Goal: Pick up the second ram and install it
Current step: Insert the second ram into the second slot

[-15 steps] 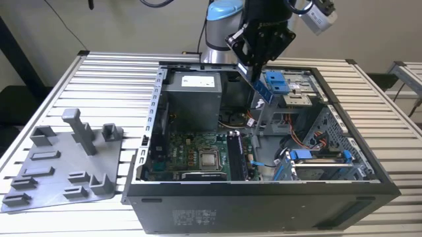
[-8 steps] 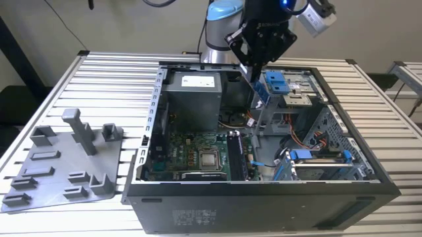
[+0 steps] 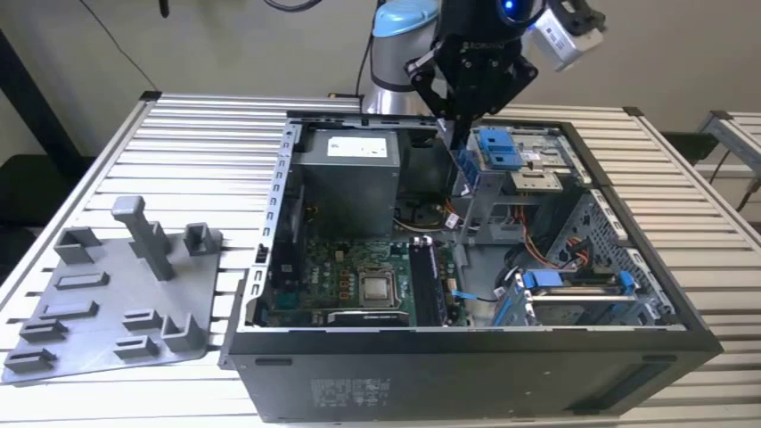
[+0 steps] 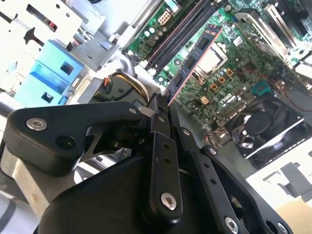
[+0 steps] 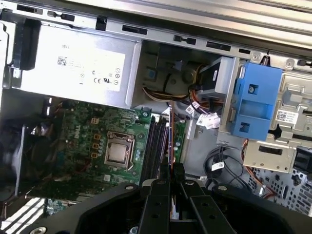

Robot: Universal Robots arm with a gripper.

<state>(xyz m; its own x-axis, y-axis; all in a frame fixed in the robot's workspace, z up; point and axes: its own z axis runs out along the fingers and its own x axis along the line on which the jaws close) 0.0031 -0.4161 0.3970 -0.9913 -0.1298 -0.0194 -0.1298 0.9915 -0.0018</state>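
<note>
Gripper, exterior view: the gripper (image 3: 457, 132) is seen pointed down over the far part of the open computer case (image 3: 476, 357), just beside the blue drive clips (image 3: 505, 147).
Tray, exterior view: a grey tray (image 3: 107, 294) is laid on the slatted table (image 3: 178, 116) at the exterior view's left, apart from the case.
Gripper, second wrist view: the 2 fingers (image 4: 157, 122) are pressed together on the second ram (image 4: 192, 61) — 1 end is pinched.
Second ram, second wrist view: the stick is held out above the motherboard (image 4: 229, 83), between the memory slots (image 4: 180, 36) and the CPU (image 4: 212, 51); contact with the board cannot be told.
Second ram, first wrist view: the stick (image 5: 170, 141) is seen edge-on — lined up just beside the memory slots (image 5: 156, 146), with the CPU (image 5: 118, 153) on 1 side.
Power supply, first wrist view: the power supply (image 5: 73, 63) is seen beyond the motherboard, at the case's far wall.
</note>
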